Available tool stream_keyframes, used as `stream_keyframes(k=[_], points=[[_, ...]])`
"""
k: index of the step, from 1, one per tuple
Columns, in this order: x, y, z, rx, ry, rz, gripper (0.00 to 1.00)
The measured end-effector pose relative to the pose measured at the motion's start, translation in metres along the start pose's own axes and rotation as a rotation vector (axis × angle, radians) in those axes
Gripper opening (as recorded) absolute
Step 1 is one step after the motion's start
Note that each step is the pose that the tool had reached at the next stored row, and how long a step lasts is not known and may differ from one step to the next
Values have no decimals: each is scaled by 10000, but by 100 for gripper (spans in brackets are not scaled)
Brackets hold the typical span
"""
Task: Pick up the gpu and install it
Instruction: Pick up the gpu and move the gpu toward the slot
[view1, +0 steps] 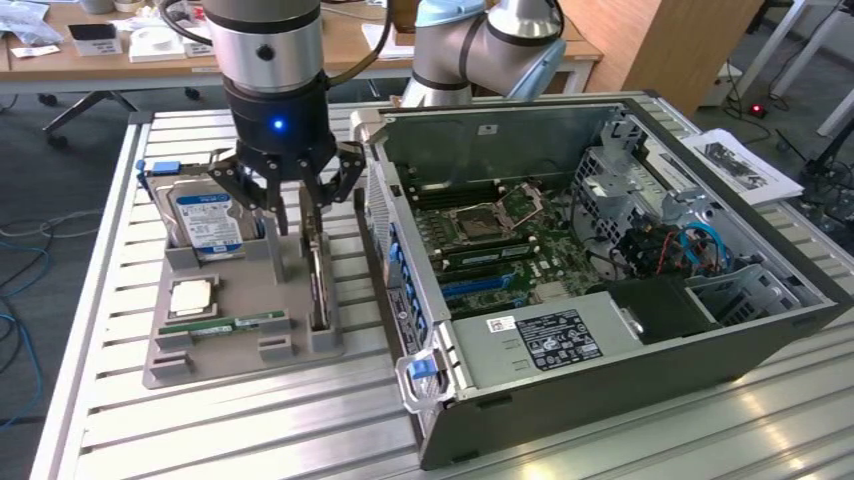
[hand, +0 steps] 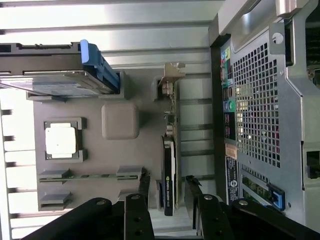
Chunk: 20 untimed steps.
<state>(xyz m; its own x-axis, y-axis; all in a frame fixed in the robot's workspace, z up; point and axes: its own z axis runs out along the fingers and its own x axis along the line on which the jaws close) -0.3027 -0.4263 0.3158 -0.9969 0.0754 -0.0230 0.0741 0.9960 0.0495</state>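
The gpu (view1: 318, 285) stands on edge in a slot along the side of the grey holder tray (view1: 227, 365) nearest the computer. It is a thin dark card with a metal bracket at its far end. My gripper (view1: 296, 212) hangs straight down over it. In the wrist view the gpu (hand: 169, 190) runs between my two black fingers (hand: 145, 186), and a small gap shows on each side of the card. The gripper (hand: 168, 192) is open around the card's end and grips nothing.
A silver hard drive (view1: 207, 215) with a blue label, a CPU (view1: 191, 295) and a green memory stick (view1: 220, 325) share the tray. The open computer case (view1: 601, 250) lies on the exterior view's right, motherboard (view1: 494, 250) exposed. Its rear panel (hand: 260, 100) is close beside the tray.
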Motion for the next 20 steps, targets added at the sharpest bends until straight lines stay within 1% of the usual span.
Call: stream_keyframes(k=[5, 12, 14, 15, 17, 20], points=[[1, -2, 53, 0, 0, 0, 42], [1, -3, 56, 2, 1, 0, 42], [1, -3, 56, 2, 1, 0, 42], [1, -3, 56, 2, 0, 0, 49], [1, -3, 64, -1, -2, 0, 49], [3, -6, 114, 2, 1, 0, 49]])
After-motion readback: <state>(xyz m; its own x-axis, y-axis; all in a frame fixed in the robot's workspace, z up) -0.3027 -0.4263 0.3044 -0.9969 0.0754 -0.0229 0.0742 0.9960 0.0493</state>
